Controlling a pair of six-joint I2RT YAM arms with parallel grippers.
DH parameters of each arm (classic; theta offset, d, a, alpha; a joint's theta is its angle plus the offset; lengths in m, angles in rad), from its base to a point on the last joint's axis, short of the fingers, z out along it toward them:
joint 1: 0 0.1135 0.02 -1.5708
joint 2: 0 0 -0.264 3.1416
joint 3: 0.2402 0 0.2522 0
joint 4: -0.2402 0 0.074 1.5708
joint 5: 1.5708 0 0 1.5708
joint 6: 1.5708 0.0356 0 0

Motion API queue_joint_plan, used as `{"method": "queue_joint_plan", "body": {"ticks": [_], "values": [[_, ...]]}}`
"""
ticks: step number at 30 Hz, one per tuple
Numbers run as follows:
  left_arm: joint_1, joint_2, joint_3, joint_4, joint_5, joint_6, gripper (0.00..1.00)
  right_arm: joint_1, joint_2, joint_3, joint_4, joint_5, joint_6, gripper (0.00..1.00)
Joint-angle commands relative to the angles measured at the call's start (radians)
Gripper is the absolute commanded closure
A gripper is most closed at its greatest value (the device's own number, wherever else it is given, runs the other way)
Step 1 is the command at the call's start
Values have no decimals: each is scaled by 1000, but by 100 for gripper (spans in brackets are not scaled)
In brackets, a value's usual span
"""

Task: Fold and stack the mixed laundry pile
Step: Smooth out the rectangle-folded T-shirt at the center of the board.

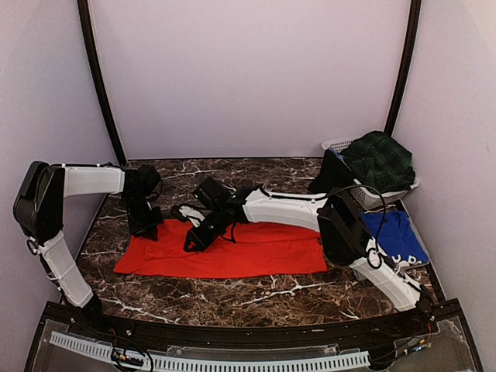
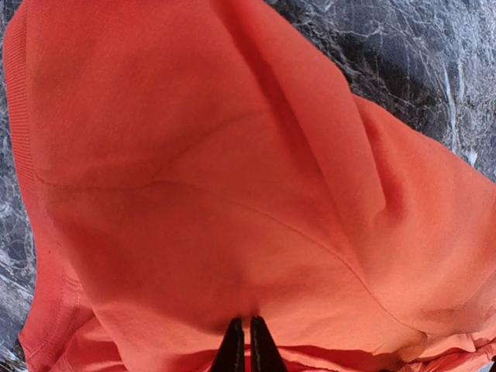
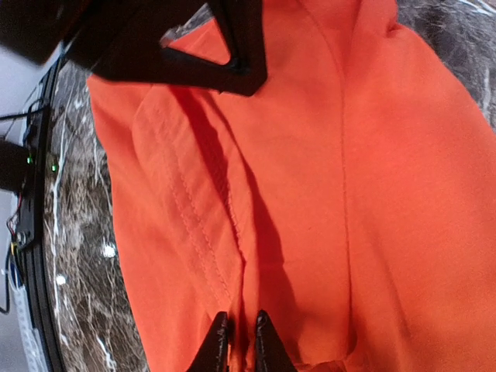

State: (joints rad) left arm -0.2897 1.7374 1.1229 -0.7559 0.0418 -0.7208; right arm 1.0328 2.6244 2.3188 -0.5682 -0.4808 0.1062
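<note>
1. Red-orange cloth was pinched in the left fingers (image 2: 254, 350), which were shut tight on it.
2. The right fingers (image 3: 260, 349) were almost closed, nipping a fold of the same red-orange T-shirt (image 1: 232, 256).
3. That shirt lay spread out on the middle of the dark table (image 1: 232, 298).
4. A blue T-shirt (image 1: 395, 236) lay far right, beside a white basket (image 1: 337, 145) holding a green tartan skirt (image 1: 380, 159).
</note>
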Motion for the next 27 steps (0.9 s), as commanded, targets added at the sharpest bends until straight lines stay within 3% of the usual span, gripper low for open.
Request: {"method": "queue_joint_plan", "body": {"ticks": [1, 13, 23, 27], "values": [[9, -38, -28, -6, 5, 4, 96, 30, -99, -113, 81, -17, -69, 94], [11, -53, -66, 27, 35, 9, 97, 85, -189, -346, 255, 150, -261, 97], [-13, -202, -178, -9, 124, 5, 100, 88, -191, -361, 274, 194, -248, 88], [-71, -257, -205, -40, 135, -7, 100, 84, -220, -380, 294, 180, -213, 76]]}}
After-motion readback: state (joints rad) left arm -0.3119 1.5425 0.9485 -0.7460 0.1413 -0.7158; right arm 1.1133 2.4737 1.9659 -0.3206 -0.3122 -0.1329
